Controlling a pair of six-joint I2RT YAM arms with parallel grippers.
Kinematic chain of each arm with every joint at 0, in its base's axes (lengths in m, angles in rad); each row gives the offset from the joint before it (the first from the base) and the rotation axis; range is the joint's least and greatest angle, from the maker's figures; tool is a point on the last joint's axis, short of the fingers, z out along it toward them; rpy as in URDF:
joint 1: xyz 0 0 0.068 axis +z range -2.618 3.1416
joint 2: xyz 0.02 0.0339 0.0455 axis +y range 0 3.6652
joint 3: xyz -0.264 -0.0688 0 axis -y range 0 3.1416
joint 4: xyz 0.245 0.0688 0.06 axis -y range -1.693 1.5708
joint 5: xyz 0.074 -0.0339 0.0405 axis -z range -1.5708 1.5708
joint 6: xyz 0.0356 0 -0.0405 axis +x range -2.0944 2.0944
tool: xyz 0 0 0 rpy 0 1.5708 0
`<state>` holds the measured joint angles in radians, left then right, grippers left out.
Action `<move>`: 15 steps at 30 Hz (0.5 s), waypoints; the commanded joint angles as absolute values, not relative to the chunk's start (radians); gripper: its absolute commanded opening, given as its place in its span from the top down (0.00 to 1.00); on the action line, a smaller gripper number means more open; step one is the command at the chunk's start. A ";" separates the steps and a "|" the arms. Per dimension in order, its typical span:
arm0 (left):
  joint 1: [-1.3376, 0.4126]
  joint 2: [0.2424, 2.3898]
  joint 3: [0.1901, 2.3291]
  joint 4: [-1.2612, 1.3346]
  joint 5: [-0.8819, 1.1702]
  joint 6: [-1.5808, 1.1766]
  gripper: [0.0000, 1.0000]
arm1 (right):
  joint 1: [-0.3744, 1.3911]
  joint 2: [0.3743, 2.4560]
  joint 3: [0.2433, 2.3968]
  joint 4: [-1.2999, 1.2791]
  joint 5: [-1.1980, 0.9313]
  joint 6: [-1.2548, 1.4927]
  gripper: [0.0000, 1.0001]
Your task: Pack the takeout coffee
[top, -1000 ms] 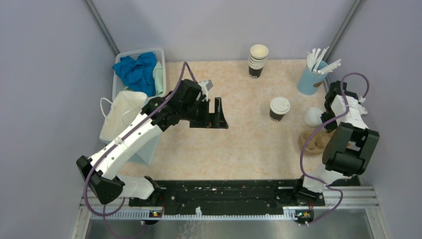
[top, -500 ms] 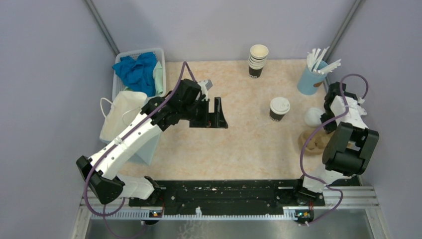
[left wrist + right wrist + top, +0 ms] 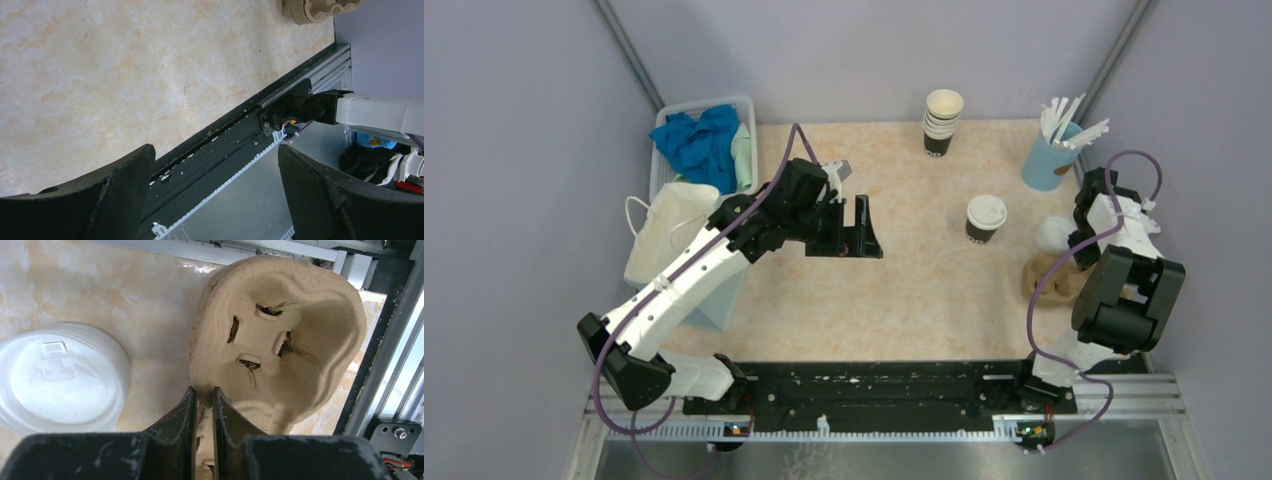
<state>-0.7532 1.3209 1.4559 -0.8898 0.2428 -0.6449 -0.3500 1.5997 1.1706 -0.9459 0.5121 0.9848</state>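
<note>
Early days: the right gripper [image 3: 202,390] pinches the pulp cup carrier [image 3: 280,340] by its rim, the left gripper [image 3: 215,155] gapes wide, and the takeout coffee [image 3: 985,217] stands unpacked on the counter [image 3: 904,290].

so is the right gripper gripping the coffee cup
No, the right gripper is pinched on the rim of the pulp carrier, not the coffee cup.

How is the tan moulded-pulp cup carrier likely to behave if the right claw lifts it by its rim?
Probably light: the tan moulded-pulp cup carrier looks thin and hollow. Pinched at one rim edge by the right claw, it may hang tilted and flex. Its torn-looking slits suggest soft fibre, so the rim could crease.
</note>
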 commanded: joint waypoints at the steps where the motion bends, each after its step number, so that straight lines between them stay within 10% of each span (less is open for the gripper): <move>1: -0.750 1.309 1.456 -0.849 0.256 -0.648 0.02 | -0.350 1.560 1.199 -0.960 0.533 0.983 0.81; 4: -0.750 1.307 1.450 -0.844 0.262 -0.652 0.02 | -0.351 1.559 1.198 -0.962 0.532 0.983 0.62; 12: -0.750 1.301 1.446 -0.845 0.261 -0.655 0.02 | -0.350 1.546 1.199 -0.960 0.525 0.974 0.74; 15: -0.750 1.299 1.446 -0.844 0.261 -0.655 0.02 | -0.350 1.540 1.203 -0.963 0.532 0.968 0.63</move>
